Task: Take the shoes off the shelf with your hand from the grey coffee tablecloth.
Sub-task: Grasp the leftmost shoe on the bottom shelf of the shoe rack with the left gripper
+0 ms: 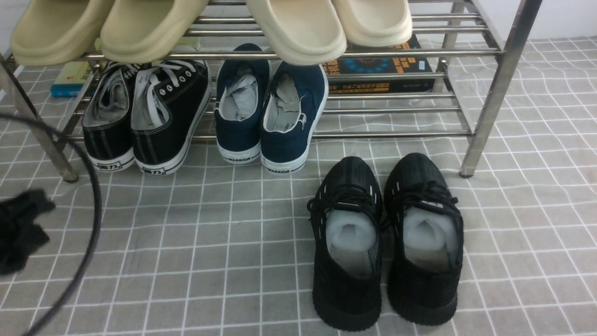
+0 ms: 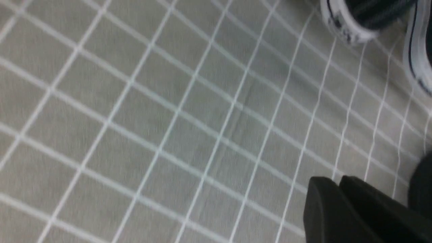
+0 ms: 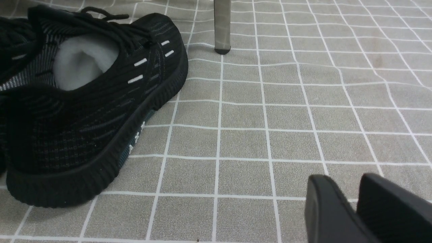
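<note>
The black canvas shoes (image 1: 147, 112) with white laces stand side by side on the lowest tier of the silver shelf (image 1: 494, 88), at its left end, heels toward me. Their white heels show in the left wrist view (image 2: 344, 27). My left gripper (image 1: 21, 235) is a blurred black shape at the left edge, low over the grey coffee tablecloth (image 1: 210, 242), in front of and left of the shoes. In its wrist view the left gripper (image 2: 337, 184) is shut and empty. My right gripper (image 3: 347, 189) is part open and empty over the cloth; it is out of the front view.
Navy slip-ons (image 1: 268, 116) marked WARRIOR sit beside the shoes on the same tier. Beige slippers (image 1: 298, 28) lie on the tier above. All-black knit sneakers (image 1: 387, 242) stand on the cloth, also in the right wrist view (image 3: 84, 111), near a shelf leg (image 3: 222, 27). Books (image 1: 378, 70) lie behind.
</note>
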